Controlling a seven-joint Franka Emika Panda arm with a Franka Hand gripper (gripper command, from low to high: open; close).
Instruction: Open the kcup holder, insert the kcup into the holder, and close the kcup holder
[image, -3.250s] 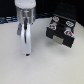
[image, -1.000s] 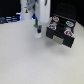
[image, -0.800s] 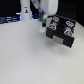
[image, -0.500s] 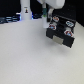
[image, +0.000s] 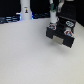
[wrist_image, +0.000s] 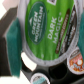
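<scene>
In the wrist view the kcup fills the picture: a green foil top reading "Green Mountain Dark Magic" on a whitish rim. My gripper is shut on it, with a teal finger on either side. Beneath it lies the black kcup holder, with other pods in round slots. In the exterior view the gripper hangs over the back-left corner of the black kcup holder, at the exterior view's right. The kcup is small but can be made out there.
A tall white cylindrical post stands at the back, on the exterior view's left of the arm. The white table stretches in front of the holder. Dark equipment lines the back edge.
The arm has carried the kcup from the middle of the table toward the exterior view's right, and now sits over the holder's back-left corner.
</scene>
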